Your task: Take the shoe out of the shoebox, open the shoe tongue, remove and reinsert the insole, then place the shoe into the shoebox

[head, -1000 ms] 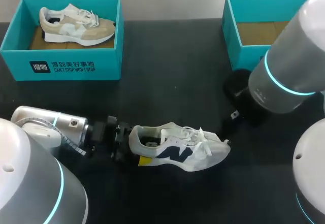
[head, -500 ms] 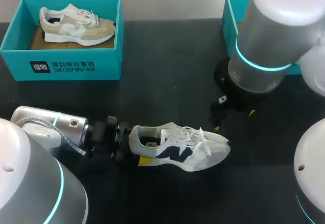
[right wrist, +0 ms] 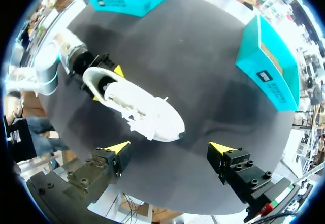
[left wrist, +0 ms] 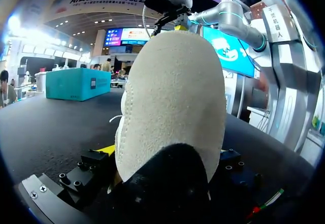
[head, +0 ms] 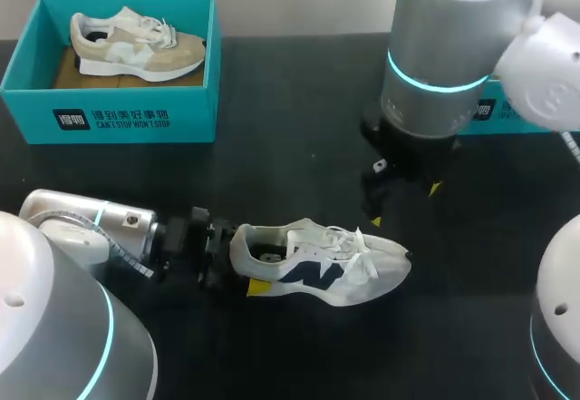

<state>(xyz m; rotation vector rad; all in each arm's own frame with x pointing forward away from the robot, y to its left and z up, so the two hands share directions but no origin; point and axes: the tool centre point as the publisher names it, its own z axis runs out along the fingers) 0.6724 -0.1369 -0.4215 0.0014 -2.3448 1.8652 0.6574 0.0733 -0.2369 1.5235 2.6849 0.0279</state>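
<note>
**White lace-up sneaker [head: 317,264]: probably light and soft**

It sits on the black worktop [head: 299,146], its stiffer heel clamped by the left hand [head: 234,264]. Just past its toe the right hand [head: 405,202] hovers wide open and empty. The floppy tongue looks best pinched.

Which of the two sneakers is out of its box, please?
The white, navy-marked sneaker on the black table; the beige sneaker sits in a teal cardboard box.
</note>
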